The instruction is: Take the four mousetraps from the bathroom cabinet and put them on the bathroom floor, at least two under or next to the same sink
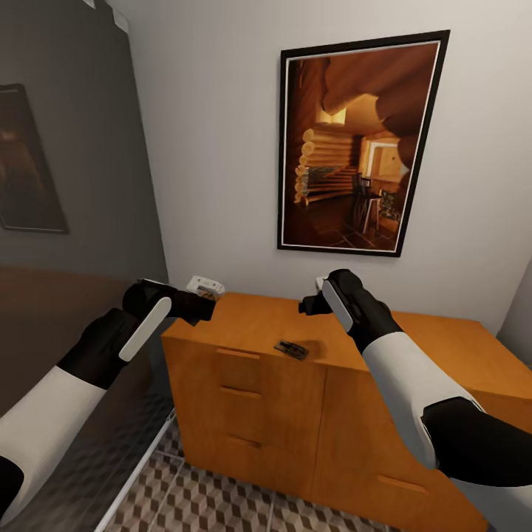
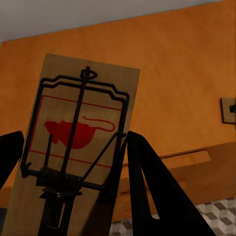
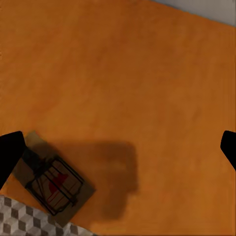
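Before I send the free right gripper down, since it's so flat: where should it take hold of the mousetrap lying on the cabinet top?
Probably from straight above, fingers closing across the narrow width of the mousetrap on its two long edges. It lies flat on the cabinet near the front edge, wire frame up, so only the sides offer purchase. The open right gripper hovers above it.
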